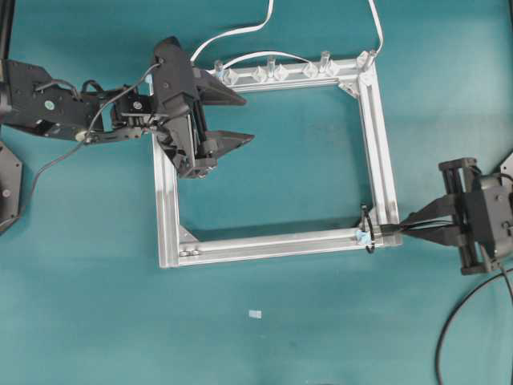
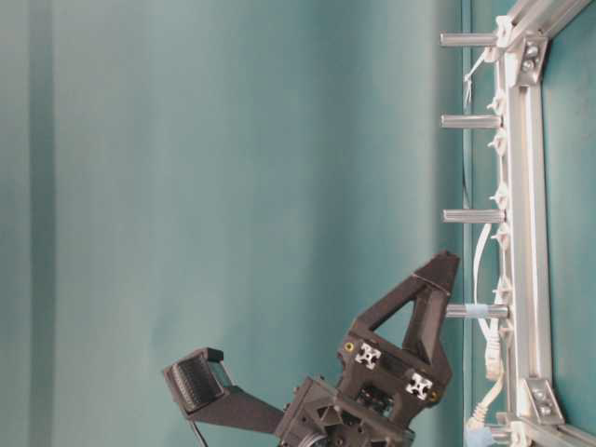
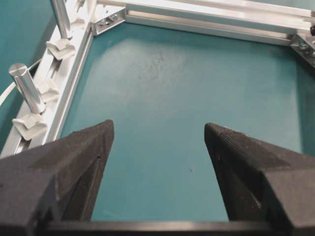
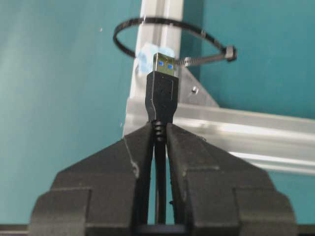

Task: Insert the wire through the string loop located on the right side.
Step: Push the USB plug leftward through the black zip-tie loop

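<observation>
The wire is a thin black cable ending in a flat USB-like plug. My right gripper is shut on it just behind the plug. The plug points at the string loop, a thin black ring round the silver frame bar, and its tip reaches the loop's near edge over a bit of blue tape. From overhead, the right gripper sits at the frame's lower right corner, beside the string loop, and the wire trails off to the bottom right. My left gripper hovers open and empty over the frame's upper left.
The square aluminium frame lies on the teal table. Its top bar carries several upright posts and clear clips, with a flat white cable threaded along them. A small white scrap lies below the frame.
</observation>
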Motion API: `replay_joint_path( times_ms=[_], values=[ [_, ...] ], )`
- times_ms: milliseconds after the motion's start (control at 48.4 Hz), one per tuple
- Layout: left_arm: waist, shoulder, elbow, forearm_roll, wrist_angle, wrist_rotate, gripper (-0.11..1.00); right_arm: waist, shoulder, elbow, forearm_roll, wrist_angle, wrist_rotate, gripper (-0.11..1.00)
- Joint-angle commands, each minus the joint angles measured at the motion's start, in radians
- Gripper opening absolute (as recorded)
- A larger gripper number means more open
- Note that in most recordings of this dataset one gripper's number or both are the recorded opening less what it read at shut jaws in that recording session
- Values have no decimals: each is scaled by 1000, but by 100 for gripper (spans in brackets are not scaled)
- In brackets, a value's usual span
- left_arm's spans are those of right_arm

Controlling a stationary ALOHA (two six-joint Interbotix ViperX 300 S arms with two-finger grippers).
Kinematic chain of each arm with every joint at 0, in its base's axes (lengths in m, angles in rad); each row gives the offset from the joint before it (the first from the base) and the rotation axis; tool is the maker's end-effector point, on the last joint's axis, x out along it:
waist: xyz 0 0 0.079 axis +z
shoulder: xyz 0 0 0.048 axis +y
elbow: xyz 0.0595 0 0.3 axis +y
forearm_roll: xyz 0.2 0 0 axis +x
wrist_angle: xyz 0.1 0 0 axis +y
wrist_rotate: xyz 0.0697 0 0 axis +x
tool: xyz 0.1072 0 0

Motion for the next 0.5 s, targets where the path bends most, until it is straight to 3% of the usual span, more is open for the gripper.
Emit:
replay_joint_path(
  times_ms=[0, 476],
  values=[
    [-5, -25, -20, 3, -5, -8, 75, -2, 21, -32, -3, -20, 0, 12],
    [-15, -23, -26, 2, -5, -8, 75, -2, 127, -118, -3, -38, -2, 12]
  ],
)
